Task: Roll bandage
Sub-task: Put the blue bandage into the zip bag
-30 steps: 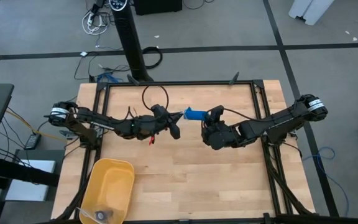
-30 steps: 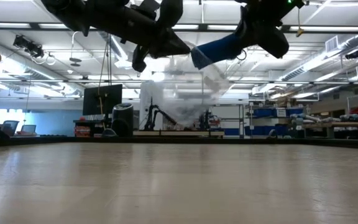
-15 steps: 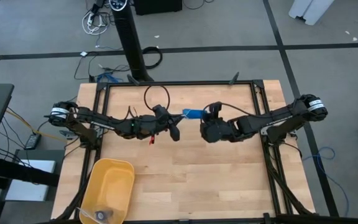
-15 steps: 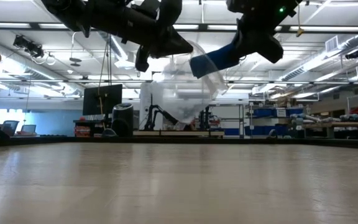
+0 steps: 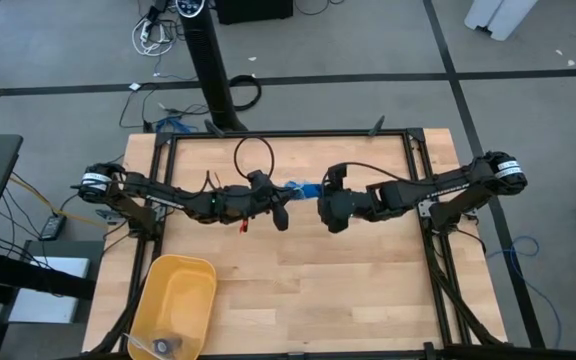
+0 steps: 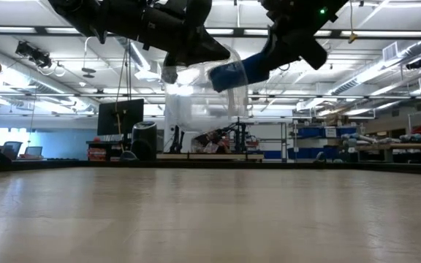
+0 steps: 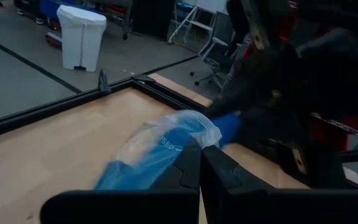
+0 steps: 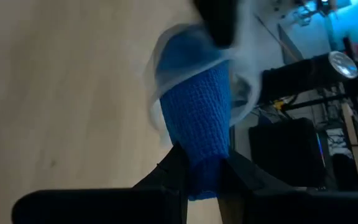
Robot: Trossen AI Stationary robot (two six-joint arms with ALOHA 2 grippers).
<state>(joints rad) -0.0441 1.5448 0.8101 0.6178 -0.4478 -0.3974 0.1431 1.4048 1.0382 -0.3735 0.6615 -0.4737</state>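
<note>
Surface: a light wooden table (image 5: 298, 280) in a dark frame is seen from above, on a grey workshop floor; a yellow bin (image 5: 173, 305) sits at its near left corner.
Left gripper (image 5: 281, 212): held above mid-table, fingers clenched on the edge of a clear plastic bag (image 6: 199, 102); almost no shift from the earlier frames.
Right gripper (image 5: 320, 196): the end of the bandage (image 8: 197, 121) is grasped between its fingers; it has been moved leftward, closer to the left gripper.
Bandage: a blue roll held in the air between the two grippers, now pushed into the bag's mouth where a second ago it was mostly outside.
Bag: it hangs below the left gripper, well above the tabletop.
</note>
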